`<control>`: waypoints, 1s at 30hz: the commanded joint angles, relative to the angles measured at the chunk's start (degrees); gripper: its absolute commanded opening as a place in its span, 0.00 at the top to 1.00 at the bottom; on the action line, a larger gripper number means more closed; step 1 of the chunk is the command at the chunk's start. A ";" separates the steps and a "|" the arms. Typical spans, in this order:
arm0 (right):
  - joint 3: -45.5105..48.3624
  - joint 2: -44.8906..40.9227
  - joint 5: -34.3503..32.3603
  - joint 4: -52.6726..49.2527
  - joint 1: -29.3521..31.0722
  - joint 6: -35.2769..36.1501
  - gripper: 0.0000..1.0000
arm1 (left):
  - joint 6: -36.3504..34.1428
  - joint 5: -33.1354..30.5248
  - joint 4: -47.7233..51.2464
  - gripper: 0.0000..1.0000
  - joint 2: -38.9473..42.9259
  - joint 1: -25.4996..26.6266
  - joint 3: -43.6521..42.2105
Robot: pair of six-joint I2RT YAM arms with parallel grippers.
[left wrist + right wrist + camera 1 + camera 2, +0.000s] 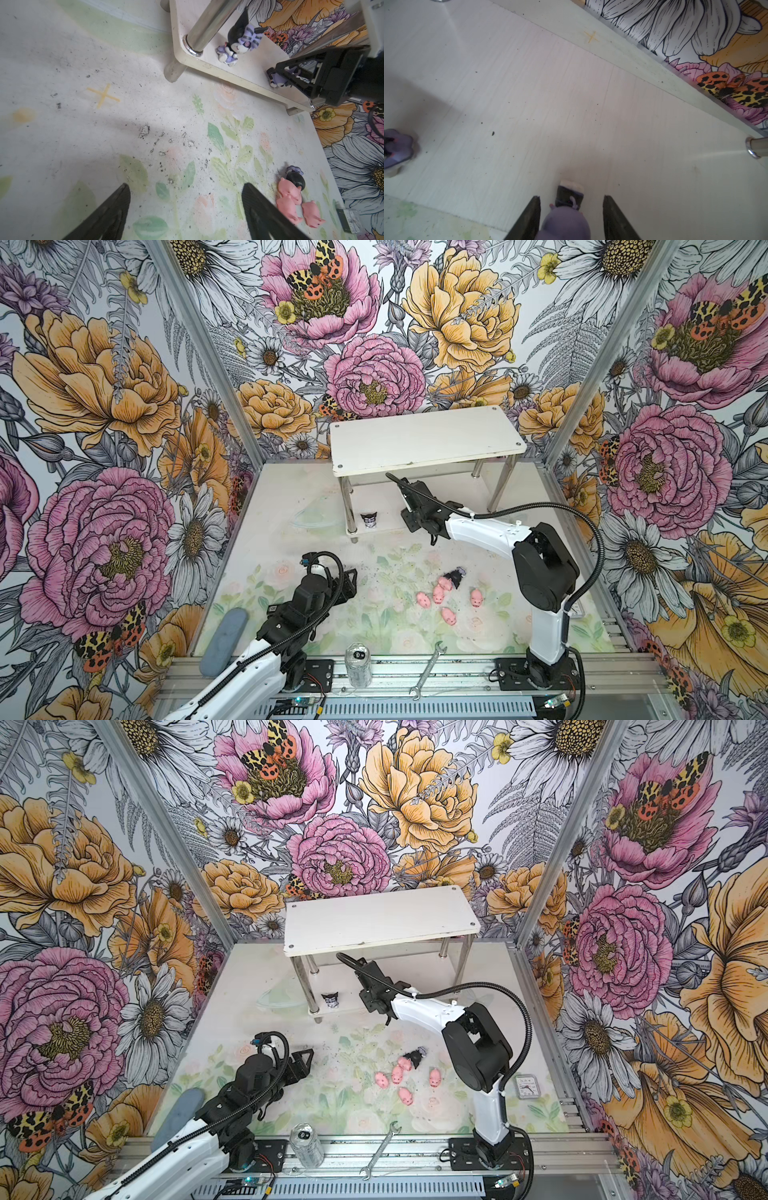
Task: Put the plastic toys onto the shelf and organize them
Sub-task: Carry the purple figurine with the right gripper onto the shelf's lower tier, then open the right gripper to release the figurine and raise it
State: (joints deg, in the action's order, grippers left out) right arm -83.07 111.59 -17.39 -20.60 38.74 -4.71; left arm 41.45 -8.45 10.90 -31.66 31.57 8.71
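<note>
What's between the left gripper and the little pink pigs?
Nothing, just bare flowery mat with dark specks. Both top views show that stretch between the left gripper and the pink pigs.

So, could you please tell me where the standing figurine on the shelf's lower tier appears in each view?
In a top view: figurine just left of centre, beside the chrome leg.
In a top view: the same spot.
Left wrist: top, right of centre, beside that leg.
Right wrist: cut by the left edge.
Shared landmark: the shelf's lower tier.
</note>
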 commanded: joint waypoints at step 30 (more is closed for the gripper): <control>3.20 -9.81 -0.90 -0.49 -0.24 -3.28 0.23 | -0.53 1.58 2.19 0.14 3.17 -0.72 -0.01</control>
State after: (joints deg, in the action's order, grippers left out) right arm -80.77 105.12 -18.37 -21.23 38.63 -6.63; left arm 41.45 -8.05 12.23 -29.39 31.33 8.71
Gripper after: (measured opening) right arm 0.768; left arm 0.859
